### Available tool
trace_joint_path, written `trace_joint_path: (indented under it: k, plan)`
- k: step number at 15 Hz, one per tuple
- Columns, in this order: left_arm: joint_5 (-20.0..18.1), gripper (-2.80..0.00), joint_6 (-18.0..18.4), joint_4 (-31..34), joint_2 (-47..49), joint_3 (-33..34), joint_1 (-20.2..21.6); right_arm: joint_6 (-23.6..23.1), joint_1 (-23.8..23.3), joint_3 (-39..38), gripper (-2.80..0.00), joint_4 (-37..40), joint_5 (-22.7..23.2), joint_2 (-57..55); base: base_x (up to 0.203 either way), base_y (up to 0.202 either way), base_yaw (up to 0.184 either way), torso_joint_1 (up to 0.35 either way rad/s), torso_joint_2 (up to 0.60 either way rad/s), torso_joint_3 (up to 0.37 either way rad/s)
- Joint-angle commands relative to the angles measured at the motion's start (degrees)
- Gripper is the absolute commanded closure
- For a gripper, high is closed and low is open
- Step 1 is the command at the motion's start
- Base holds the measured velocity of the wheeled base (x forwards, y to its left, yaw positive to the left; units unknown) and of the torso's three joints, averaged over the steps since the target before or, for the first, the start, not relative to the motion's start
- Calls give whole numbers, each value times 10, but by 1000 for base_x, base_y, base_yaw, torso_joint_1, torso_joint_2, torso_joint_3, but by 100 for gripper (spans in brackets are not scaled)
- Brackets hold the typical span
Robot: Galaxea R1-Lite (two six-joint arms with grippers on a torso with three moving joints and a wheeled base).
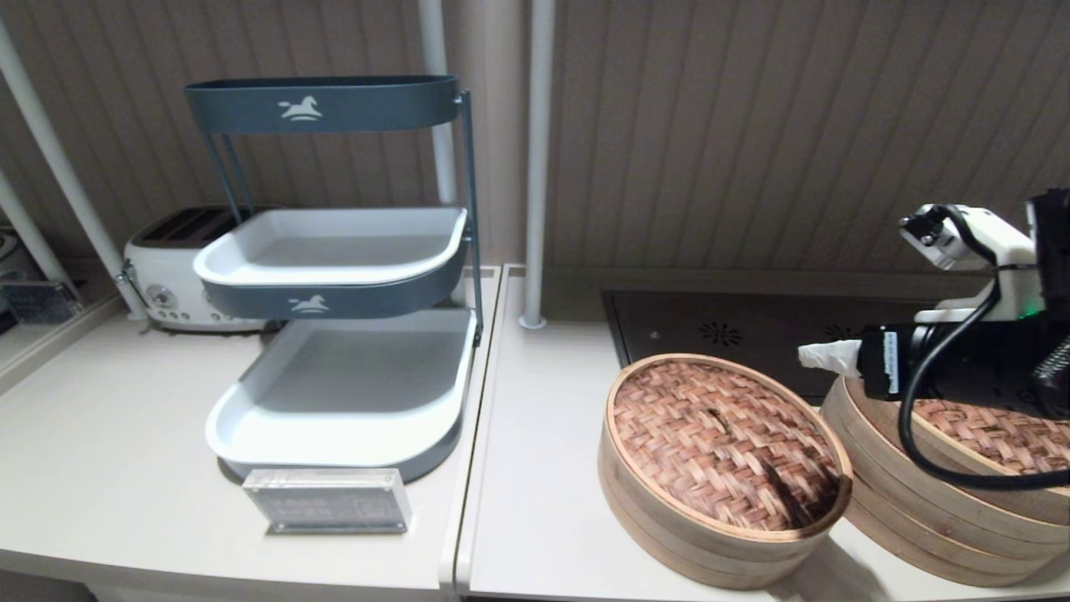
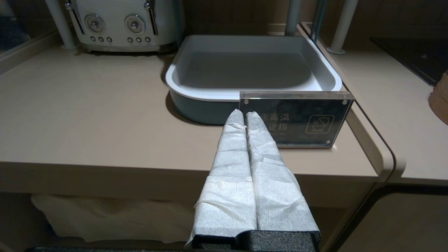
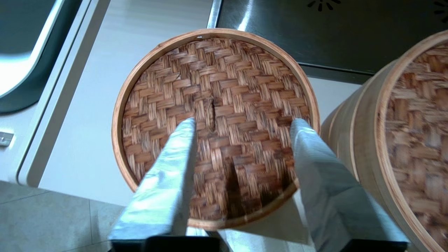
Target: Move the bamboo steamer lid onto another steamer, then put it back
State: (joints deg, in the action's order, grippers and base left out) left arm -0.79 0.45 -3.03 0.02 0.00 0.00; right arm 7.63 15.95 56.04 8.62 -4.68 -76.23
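Steamers point(image 1: 724, 468) on pale countertop point(image 1: 535, 468)

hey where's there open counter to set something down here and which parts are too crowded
Bare counter lies left of the tiered rack, before the toaster; a bare strip runs between rack and bamboo steamer lid. It is crowded on the right: the taller steamer sits close beside it, right gripper above.
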Motion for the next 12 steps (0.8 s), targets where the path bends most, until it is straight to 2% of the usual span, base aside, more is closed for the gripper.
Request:
trace_joint_path:
  k: [1, 10, 12]
  plan:
    - [0, 0, 0, 0, -1, 16, 0, 0, -6, 5, 0, 24, 0, 52, 0, 0, 0, 0, 0, 0]
    - [0, 0, 0, 0, -1, 16, 0, -10, -34, -12, 0, 151, -1, 219, 0, 0, 0, 0, 0, 0]
    - [0, 0, 0, 0, -1, 16, 0, -10, -54, -55, 0, 154, -9, 259, 0, 0, 0, 0, 0, 0]
